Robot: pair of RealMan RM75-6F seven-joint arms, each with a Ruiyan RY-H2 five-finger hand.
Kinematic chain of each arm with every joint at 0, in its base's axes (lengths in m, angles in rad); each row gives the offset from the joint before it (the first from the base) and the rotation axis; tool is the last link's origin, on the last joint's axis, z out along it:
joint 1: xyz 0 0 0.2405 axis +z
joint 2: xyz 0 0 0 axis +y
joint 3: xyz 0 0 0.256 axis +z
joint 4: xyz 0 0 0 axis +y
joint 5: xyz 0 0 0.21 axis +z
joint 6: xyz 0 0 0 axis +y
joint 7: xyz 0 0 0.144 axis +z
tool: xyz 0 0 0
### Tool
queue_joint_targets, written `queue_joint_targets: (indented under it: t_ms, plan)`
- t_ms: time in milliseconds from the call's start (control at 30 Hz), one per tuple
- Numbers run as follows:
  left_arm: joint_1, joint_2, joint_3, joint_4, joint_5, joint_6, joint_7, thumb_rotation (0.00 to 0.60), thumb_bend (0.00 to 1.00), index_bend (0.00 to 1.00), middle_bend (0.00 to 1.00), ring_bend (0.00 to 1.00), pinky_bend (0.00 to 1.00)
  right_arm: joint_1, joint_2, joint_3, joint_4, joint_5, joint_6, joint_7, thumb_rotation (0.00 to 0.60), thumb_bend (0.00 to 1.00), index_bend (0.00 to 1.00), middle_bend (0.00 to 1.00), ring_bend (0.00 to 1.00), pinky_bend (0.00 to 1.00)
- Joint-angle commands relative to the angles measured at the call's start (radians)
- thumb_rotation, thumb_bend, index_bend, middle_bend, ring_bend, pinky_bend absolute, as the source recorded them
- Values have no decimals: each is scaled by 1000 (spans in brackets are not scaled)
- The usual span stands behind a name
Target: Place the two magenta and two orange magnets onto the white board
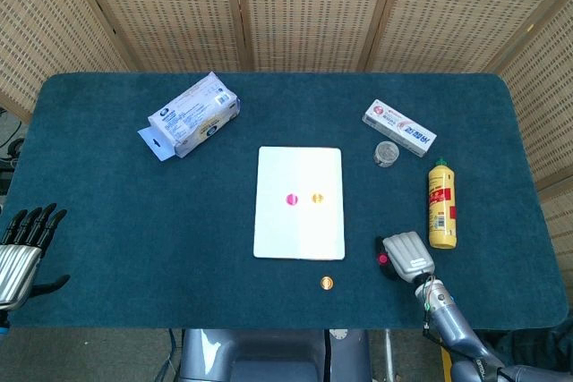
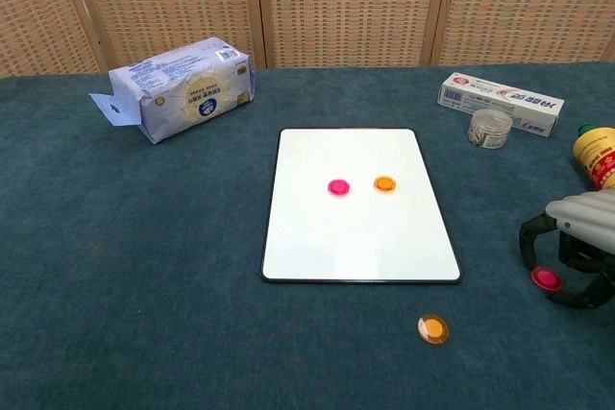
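Two magnets, one magenta (image 2: 337, 186) and one orange (image 2: 384, 183), already sit side by side on the white board (image 2: 317, 237), while a second orange magnet (image 2: 433, 328) lies on the tabletop (image 2: 144, 285) just in front of the board's near right corner. The remaining loose magenta magnet (image 2: 546, 278) lies on the cloth directly under the right hand (image 2: 577, 247), whose fingers (image 2: 531, 235) curl down around it, apparently not yet gripping. The left hand (image 1: 20, 252) rests far off at the left edge, fingers spread and holding nothing, so the right is plainly the nearer one.
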State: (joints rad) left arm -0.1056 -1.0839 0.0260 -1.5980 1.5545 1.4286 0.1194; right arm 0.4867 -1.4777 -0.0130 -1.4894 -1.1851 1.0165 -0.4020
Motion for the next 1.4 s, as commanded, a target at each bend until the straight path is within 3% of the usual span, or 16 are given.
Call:
queue_joint_targets:
  t_ms: [33,433,733,967,1200,1400]
  plan:
    - [1,0,0,-1,0,1,0,600,0,0,0,0,0,0,3,3,2,6,-5,-4,600,337,444,953,925,1000]
    - [0,0,0,-1,-1,-1,2,600,0,0,0,0,0,1,11,10,-2,18,-25,-18,600,337,447,953,925,1000]
    - [0,2,0,0,0,0,-4,600,0,0,0,0,0,0,13,15,-1,26,-29,-22,600,337,587,954,925,1000]
    - [0,2,1,-2,0,-2,-1,600,0,0,0,0,0,3,24,24,-24,6,-21,-18,600,337,591,954,925,1000]
    - [0,2,0,-3,-1,-2,2,600,0,0,0,0,0,48,46,78,-96,15,-18,-70,600,337,591,954,925,1000]
    - [-3,3,-4,-2,-10,-7,-3,600,0,0,0,0,0,188,29,208,-204,164,-56,-252,600,337,591,954,925,1000]
